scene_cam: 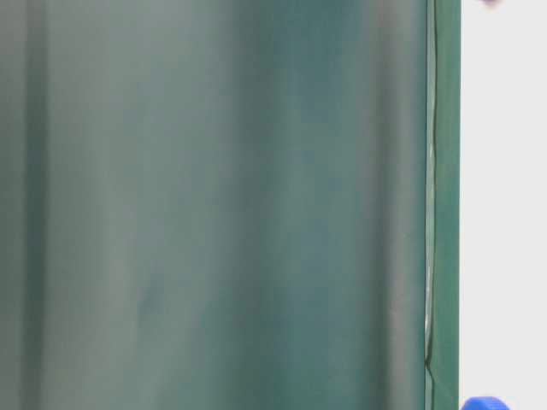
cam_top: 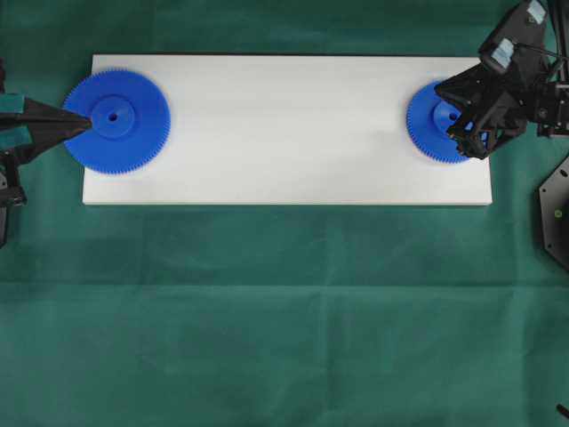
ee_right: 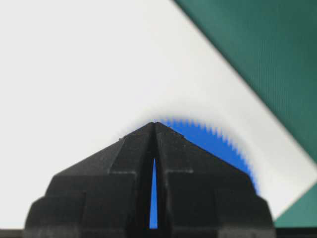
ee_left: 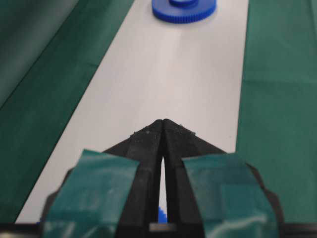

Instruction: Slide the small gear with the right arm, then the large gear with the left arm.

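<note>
Right gripper (cam_top: 455, 116), clenched, is pressing on the small gear (cam_top: 428, 124); left gripper (cam_top: 87, 119), clenched, is touching the large gear (cam_top: 120, 120) ahead.

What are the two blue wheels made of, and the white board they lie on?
The large gear and small gear look like molded plastic: even bright blue, crisp fine teeth, dull sheen. The white board is smooth and matte with a thin straight edge; it may be plastic or painted wood, the pictures do not settle which.

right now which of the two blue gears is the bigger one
The large gear at the board's left end, by the left gripper; the small gear sits at the right end.
</note>
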Robot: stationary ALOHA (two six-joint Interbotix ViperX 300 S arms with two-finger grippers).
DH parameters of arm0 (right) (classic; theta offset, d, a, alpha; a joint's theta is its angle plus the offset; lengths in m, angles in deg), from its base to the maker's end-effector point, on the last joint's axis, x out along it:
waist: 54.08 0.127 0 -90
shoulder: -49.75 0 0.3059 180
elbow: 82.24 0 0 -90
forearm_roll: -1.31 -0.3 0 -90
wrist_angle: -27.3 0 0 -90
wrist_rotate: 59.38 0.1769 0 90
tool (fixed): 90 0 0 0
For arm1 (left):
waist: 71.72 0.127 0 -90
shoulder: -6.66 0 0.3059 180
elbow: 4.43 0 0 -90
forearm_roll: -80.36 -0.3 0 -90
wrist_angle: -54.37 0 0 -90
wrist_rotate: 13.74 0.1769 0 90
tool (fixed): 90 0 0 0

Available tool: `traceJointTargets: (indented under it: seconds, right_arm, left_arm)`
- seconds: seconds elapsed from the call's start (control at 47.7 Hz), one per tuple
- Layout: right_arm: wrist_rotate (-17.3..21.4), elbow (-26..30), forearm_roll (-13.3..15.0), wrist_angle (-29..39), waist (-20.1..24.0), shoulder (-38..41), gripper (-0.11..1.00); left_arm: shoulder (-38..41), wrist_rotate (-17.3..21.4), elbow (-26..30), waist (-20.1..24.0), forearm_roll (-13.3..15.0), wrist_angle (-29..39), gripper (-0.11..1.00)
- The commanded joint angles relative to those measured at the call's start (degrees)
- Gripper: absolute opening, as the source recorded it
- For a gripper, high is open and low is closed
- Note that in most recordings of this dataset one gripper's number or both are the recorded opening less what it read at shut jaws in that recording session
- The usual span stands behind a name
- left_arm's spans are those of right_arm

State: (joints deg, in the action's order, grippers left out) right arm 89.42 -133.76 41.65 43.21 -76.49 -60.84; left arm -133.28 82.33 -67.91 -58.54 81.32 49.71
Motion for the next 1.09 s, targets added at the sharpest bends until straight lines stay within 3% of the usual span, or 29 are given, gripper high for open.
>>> traceJointTargets:
  seconds: [0.0, 0.126, 0.398, 0.797, 1.069]
  right_arm:
    - [-0.09, 1.41, 2.29, -1.14, 0.97, -2.20, 0.50]
    - [-0.09, 0.62, 3.69, -2.99, 1.14, -3.78, 0.50]
    - [-0.09, -0.26, 3.78, -4.13, 1.14, -3.96, 0.50]
    - [-0.09, -0.26, 3.87, -4.66, 1.14, -3.78, 0.50]
    - [-0.09, -0.62, 3.87, -5.71, 1.14, -3.52, 0.50]
  left_arm:
    - [0.26, -0.09, 0.70, -0.09, -0.09, -0.44, 0.00]
    - [0.26, -0.09, 0.62, -0.18, -0.09, -0.44, 0.00]
    - [0.26, -0.09, 0.88, 0.26, -0.09, 0.09, 0.00]
    - [0.88, 0.00, 3.96, 8.88, 0.00, 12.30, 0.00]
    - [4.57, 0.09, 4.13, 10.81, -0.09, 13.18, 0.00]
